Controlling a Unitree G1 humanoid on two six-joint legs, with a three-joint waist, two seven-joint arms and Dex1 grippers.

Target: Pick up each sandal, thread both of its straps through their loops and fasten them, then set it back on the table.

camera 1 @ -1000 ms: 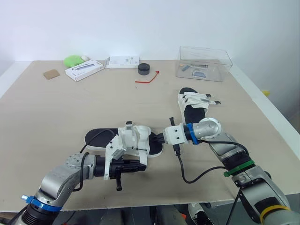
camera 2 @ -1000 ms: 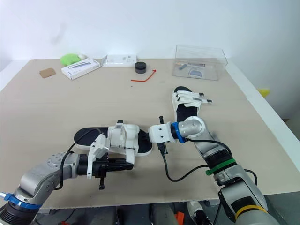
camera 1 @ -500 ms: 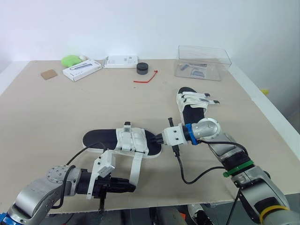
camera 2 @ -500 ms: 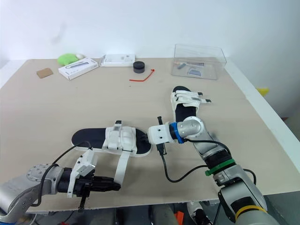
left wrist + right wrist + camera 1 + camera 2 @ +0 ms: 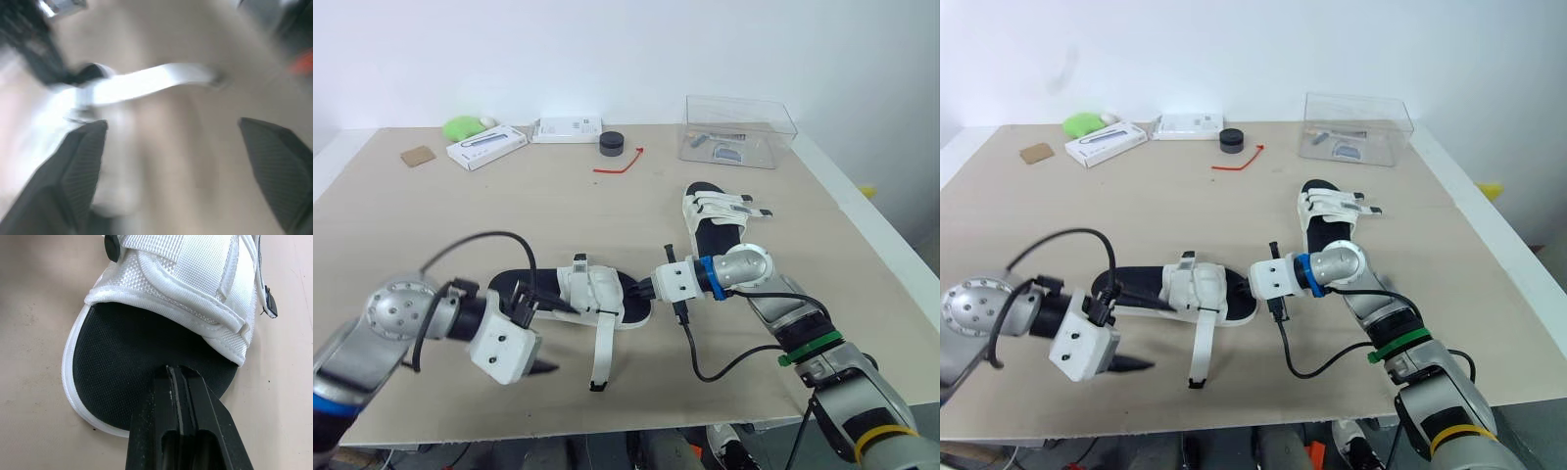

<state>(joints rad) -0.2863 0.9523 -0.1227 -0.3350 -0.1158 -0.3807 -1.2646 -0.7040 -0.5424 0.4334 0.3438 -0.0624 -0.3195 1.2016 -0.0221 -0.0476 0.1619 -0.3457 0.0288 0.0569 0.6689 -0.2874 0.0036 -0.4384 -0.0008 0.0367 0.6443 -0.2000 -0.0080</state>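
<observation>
Near sandal lies flat mid-table, 1 strap trailing loose toward the front edge. Your right gripper is clenched, tip pressed on its toe end. Your left gripper is spread wide beside the strap, holding nothing. 2nd sandal sits further right.

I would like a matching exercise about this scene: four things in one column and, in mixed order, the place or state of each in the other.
Things:
1. near sandal
2. far sandal
3. clear box
4. left gripper

Places or states:
a. open, gripping nothing
b. toe pressed by the right gripper
c. standing at the far right
d. lying free, touched by neither gripper

Pairs: 1-b, 2-d, 3-c, 4-a
</observation>
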